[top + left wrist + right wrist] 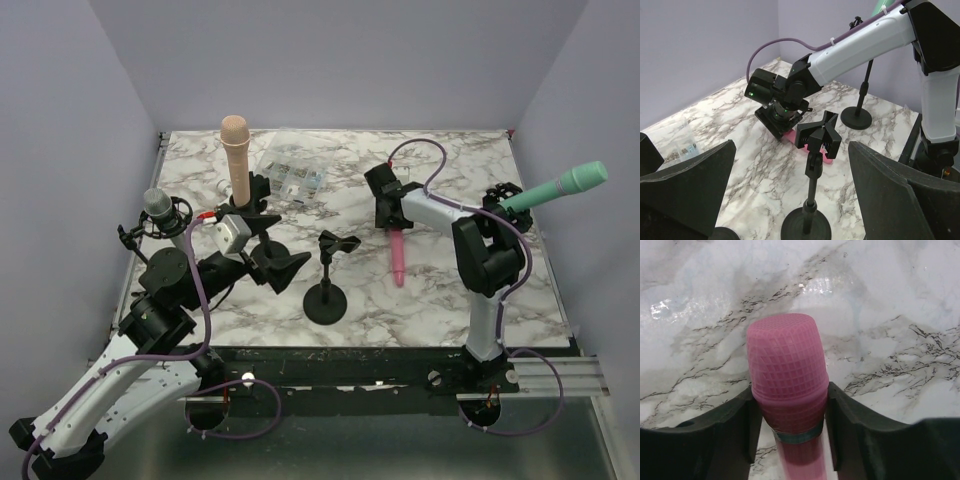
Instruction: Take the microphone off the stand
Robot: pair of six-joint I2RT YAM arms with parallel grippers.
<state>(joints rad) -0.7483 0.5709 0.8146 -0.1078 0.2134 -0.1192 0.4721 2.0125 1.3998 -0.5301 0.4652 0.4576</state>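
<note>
The pink microphone is out of the stand and lies low over the marble table, head toward the back. My right gripper is opening around its head; in the right wrist view the pink mesh head sits between both fingers. The empty black stand is upright at mid-table, its clip open and its round base below. My left gripper is open and empty just left of the stand, which shows between its fingers in the left wrist view.
A peach microphone and a grey one stand in holders at the left. A green microphone is in a holder at the right edge. A clear compartment box lies at the back. The right arm reaches across behind the stand.
</note>
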